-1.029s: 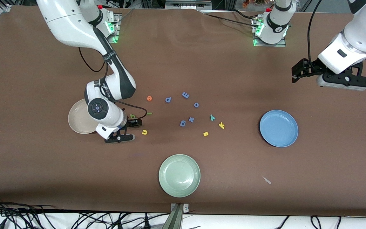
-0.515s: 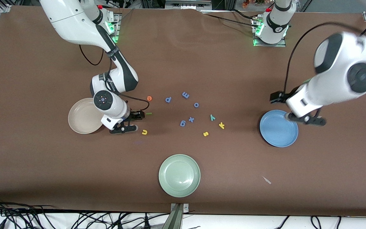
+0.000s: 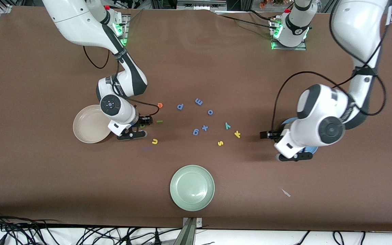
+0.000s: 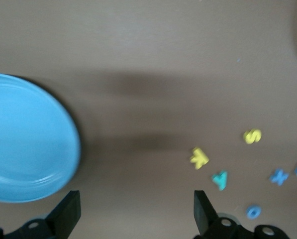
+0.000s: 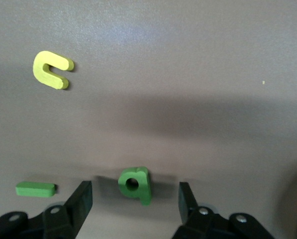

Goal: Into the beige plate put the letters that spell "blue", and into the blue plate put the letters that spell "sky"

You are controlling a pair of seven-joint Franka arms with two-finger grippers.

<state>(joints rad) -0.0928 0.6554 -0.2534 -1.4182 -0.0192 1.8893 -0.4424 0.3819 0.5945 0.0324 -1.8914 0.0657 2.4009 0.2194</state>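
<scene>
My right gripper point(image 3: 140, 129) is low over the table beside the beige plate point(image 3: 87, 131). The green b point(image 5: 136, 184) lies between its fingers point(image 5: 81, 201), a gap on each side; the gripper point(image 5: 135, 201) is open. Close by lie the green l point(image 3: 159, 121), yellow u point(image 3: 154, 141) and orange e point(image 3: 160, 105). My left gripper point(image 3: 289, 156) hangs open and empty over the blue plate's point(image 4: 24, 139) edge; the arm hides most of that plate point(image 3: 286, 122). The yellow k point(image 3: 237, 134), yellow s point(image 3: 220, 143) and teal y point(image 3: 227, 125) lie between the two arms.
Several periwinkle letters point(image 3: 198, 101) lie scattered mid-table among the task letters. A pale green plate point(image 3: 192, 188) sits nearer the front camera. A small scrap point(image 3: 286, 193) lies near the table's front edge.
The left arm has swung in from its end of the table and come down over the blue plate. The right gripper has shifted onto the green b and its fingers have narrowed.
</scene>
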